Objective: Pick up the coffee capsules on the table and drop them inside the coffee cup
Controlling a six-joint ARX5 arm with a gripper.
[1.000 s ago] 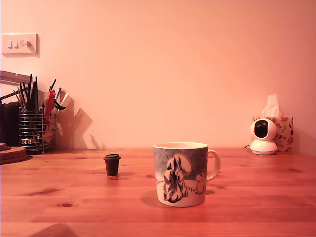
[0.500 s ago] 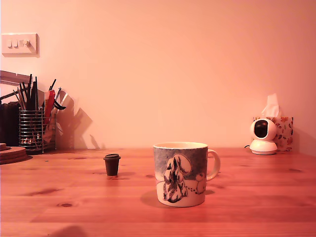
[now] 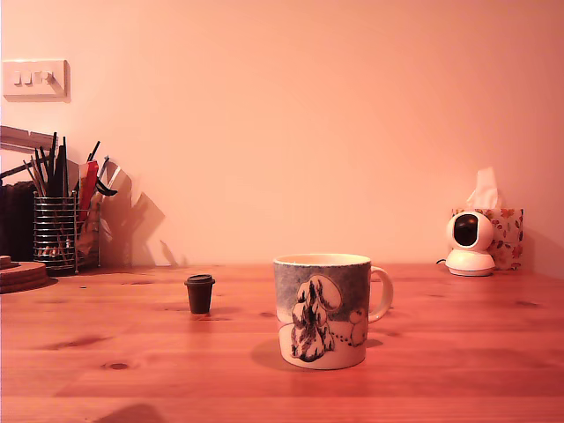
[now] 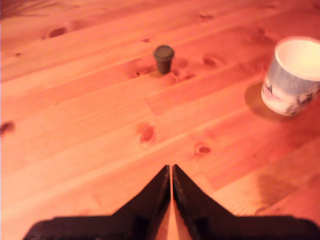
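End effector (image 4: pixel 171 172) above bare table (image 3: pixel 458 352), fingers together, holding nothing.
Coffee capsule (image 3: pixel 200 293) stands upright on the table, rim up, well apart from the end effector. Coffee cup (image 3: pixel 322 310) stands to its right and nearer in the exterior view, handle to the right.

Bare table (image 3: pixel 441 370) is lying open all around the coffee capsule (image 3: pixel 200 293), which is standing alone and upright. In the wrist view nothing is sitting between the gripper (image 4: pixel 171 172), its jaws closed tip to tip, and the capsule. The coffee cup (image 3: pixel 327 310) is standing well apart toward the exterior view's right, its mouth unobstructed. A wire pen holder (image 3: pixel 58 233), a small camera (image 3: pixel 469 244) and a tissue box (image 3: pixel 502 236) are crowding only the far wall edge.
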